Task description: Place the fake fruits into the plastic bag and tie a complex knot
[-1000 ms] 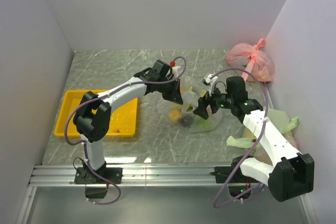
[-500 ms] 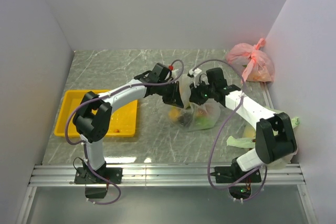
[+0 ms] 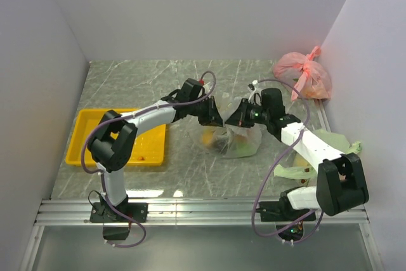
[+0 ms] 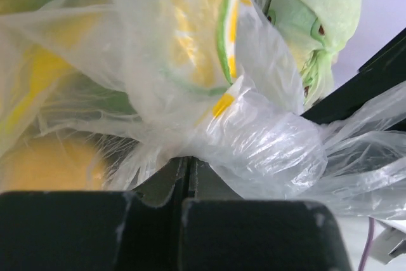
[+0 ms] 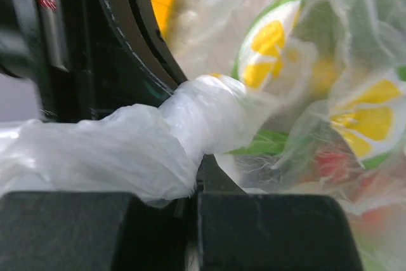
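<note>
The plastic bag (image 3: 240, 144) lies mid-table with the fake fruits (image 3: 212, 138) showing through its clear film. Above it my left gripper (image 3: 214, 118) and right gripper (image 3: 236, 118) face each other, a short gap apart. In the left wrist view my left gripper (image 4: 188, 160) is shut, with a twisted roll of the plastic bag's film (image 4: 266, 150) pinched at its tips. In the right wrist view my right gripper (image 5: 196, 171) is shut on the bag's other bunched handle end (image 5: 127, 150). Yellow-and-green fruit slices are printed on the film, and the fake fruits show blurred behind it.
A yellow tray (image 3: 84, 120) sits at the left. A pink bag with a knotted top (image 3: 304, 77) lies in the far right corner. Pale green bags (image 3: 339, 144) lie along the right wall, beside the right arm.
My right gripper swung in from the right and shut on the bag's handle end. The left gripper stayed shut and shifted slightly, and the bag's top is now drawn out between the two.
</note>
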Robot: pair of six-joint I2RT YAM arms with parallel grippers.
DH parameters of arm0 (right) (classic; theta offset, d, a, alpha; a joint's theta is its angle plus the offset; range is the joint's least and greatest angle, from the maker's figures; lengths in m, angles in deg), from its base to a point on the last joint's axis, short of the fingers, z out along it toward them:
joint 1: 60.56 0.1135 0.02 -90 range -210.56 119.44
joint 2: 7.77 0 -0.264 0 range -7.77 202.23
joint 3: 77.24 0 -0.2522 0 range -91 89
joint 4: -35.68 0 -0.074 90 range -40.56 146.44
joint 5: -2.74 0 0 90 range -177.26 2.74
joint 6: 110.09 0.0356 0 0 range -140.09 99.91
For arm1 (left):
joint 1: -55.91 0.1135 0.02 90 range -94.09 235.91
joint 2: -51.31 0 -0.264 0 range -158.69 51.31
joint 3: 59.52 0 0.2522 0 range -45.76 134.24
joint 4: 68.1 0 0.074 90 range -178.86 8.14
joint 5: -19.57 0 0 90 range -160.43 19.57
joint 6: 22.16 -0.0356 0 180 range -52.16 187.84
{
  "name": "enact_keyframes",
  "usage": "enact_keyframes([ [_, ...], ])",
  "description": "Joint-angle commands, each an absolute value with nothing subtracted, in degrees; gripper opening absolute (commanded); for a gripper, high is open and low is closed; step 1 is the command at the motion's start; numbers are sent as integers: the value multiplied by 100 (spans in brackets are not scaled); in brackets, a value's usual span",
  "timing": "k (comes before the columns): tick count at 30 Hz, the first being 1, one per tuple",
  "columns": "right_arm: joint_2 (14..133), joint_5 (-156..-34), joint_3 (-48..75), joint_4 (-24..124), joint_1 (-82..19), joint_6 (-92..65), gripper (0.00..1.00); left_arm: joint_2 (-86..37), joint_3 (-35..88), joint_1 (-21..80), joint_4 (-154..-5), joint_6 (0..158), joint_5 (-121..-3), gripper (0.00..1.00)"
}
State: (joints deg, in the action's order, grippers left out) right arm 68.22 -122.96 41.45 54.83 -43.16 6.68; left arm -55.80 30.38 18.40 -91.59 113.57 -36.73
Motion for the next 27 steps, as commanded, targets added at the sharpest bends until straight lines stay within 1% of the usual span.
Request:
enact_keyframes([
  [1,6588,-12699,4338,4031,-4307,2411,0,-5890,2772,1830,-8538,11942,-3695,0],
  [4,6729,-12620,4593,3311,-4307,3184,0,-6136,2772,1821,-7890,12223,-3440,0],
  [5,6842,-12559,4646,2987,-4299,3394,0,-6198,2789,1821,-7687,12285,-3187,0],
  [6,6887,-12497,4785,2758,-4290,3849,0,-6251,2806,1821,-7493,12425,-3115,0],
  [8,7001,-12365,4822,2414,-4185,4160,0,-6365,2746,1891,-7159,12662,-2878,0],
  [9,7019,-12374,4674,2491,-4158,4066,2,-6374,2693,1987,-6766,12916,-2633,0],
  [11,6941,-12461,4419,2911,-4105,3610,14,-6357,2570,2075,-6578,12989,-2386,0],
  [12,6897,-12496,4096,3653,-4105,2911,32,-6339,2561,2102,-6603,12884,-2184,0],
  [14,6730,-12558,3804,4448,-4097,2109,50,-6295,2543,2172,-6753,12770,-2060,0],
  [15,6642,-12523,3524,5270,-4105,1243,64,-6304,2534,2207,-6736,12726,-1938,0],
  [16,6563,-12532,3434,5626,-4114,843,65,-6313,2552,2208,-6866,12682,-1936,0],
  [17,6345,-12497,3355,6291,-4123,134,66,-6313,2587,2216,-6902,12638,-1945,0],
  [18,6229,-12523,3241,6611,-4166,-186,71,-6304,2596,2216,-6920,12585,-1945,0],
  [19,6089,-12540,3205,6927,-4210,-494,78,-6313,2604,2225,-6946,12576,-1980,0],
  [20,5827,-12575,3179,7444,-4263,-949,79,-6322,2613,2216,-6955,12576,-1989,0],
  [23,5272,-12742,3038,8158,-4693,-1515,79,-6330,2622,2216,-7016,12514,-2024,0],
  [25,5043,-13084,3064,8169,-5279,-1525,80,-6330,2604,2208,-7043,12514,-2015,0],
  [26,4955,-13155,3055,8152,-5405,-1508,77,-6330,2604,2208,-7087,12497,-2050,0],
  [27,4962,-13086,3081,8100,-5484,-1499,71,-6330,2596,2199,-7122,12479,-2033,0],
])
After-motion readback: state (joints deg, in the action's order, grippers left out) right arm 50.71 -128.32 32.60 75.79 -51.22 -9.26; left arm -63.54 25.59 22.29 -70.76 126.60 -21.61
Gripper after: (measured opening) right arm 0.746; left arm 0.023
